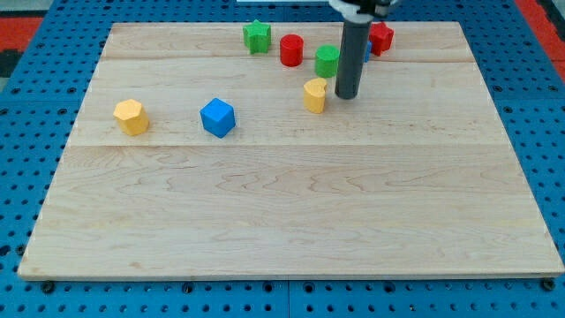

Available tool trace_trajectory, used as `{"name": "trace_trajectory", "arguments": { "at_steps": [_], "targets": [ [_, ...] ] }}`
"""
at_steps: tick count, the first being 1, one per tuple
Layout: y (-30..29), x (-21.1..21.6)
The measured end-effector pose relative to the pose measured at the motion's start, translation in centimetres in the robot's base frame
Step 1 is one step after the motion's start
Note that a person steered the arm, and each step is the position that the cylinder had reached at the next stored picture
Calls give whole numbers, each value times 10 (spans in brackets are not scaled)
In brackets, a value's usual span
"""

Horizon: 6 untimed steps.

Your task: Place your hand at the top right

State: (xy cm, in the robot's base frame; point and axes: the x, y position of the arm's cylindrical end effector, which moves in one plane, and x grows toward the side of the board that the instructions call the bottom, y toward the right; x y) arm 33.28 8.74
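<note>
My tip [346, 95] rests on the wooden board [291, 221] in the upper middle, at the end of the dark rod. It is just right of a small yellow block [315, 94] and just below a green block [327, 61]. A red block [381, 38] lies up and right of the rod, with a bit of a blue block [367, 51] showing behind the rod. A red cylinder [291, 49] and a green star block [257, 36] lie to the upper left.
A blue cube [217, 117] and a yellow hexagonal block [131, 116] lie on the board's left half. The board sits on a blue perforated surface [26, 132].
</note>
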Motion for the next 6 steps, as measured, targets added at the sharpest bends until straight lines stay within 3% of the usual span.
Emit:
{"name": "trace_trajectory", "arguments": {
  "at_steps": [1, 2, 3, 6],
  "targets": [
    [-39, -6],
    [-52, 28],
    [-44, 34],
    [50, -6]
  ]
}}
